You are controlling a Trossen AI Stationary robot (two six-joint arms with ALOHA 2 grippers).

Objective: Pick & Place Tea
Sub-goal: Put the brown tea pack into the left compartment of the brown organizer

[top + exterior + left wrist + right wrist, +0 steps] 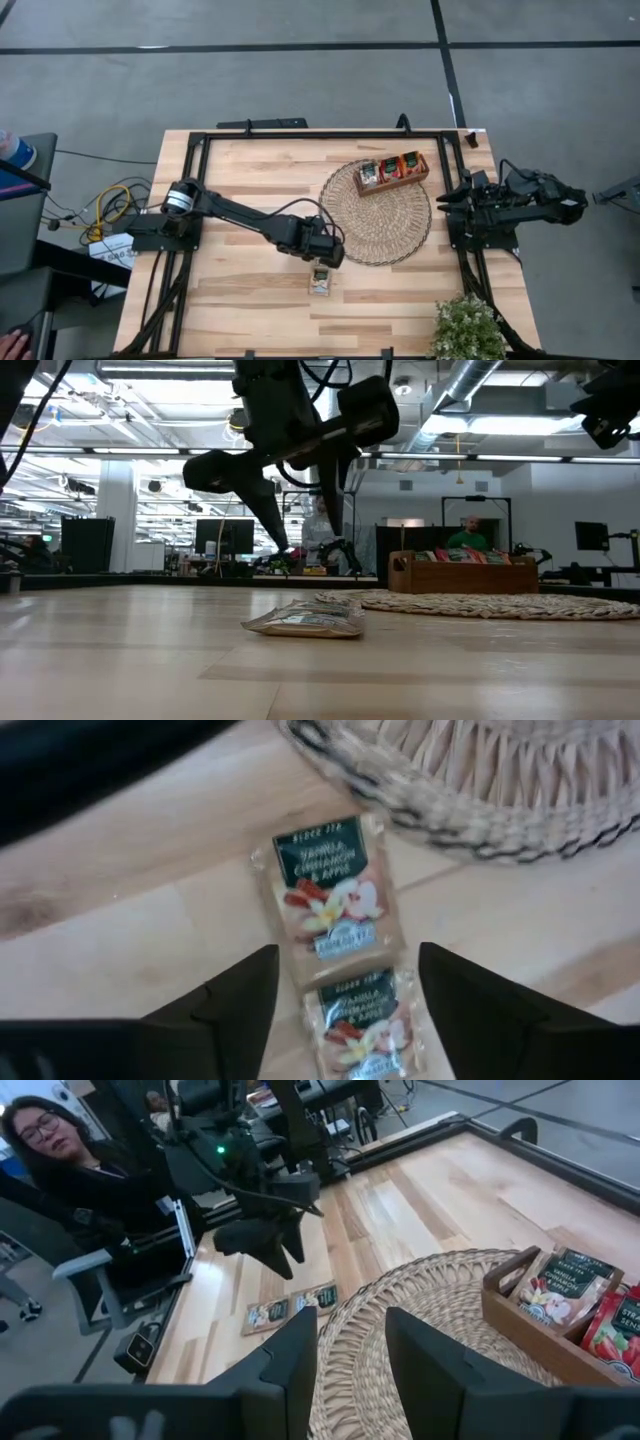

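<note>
1. Two tea sachets (320, 282) lie flat end to end on the worktop (240, 300), lower centre, their long axis vertical in the high view.
2. Left hand (345, 995) hovers above them, fingers apart, holding nothing.
3. Right hand (352, 1342) at right edge, partly open, empty.
4. The nearer sachet is cut off in the left wrist view.

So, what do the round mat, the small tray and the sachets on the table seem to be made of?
Round mat: woven wicker or straw, judging by the pale plaited strands and darker edging. Tray: brown wood, apparently, matte. Sachets: glossy printed foil or plastic, as they look; clear crimped edges reflect light. Table: light wood planks with visible grain.
</note>
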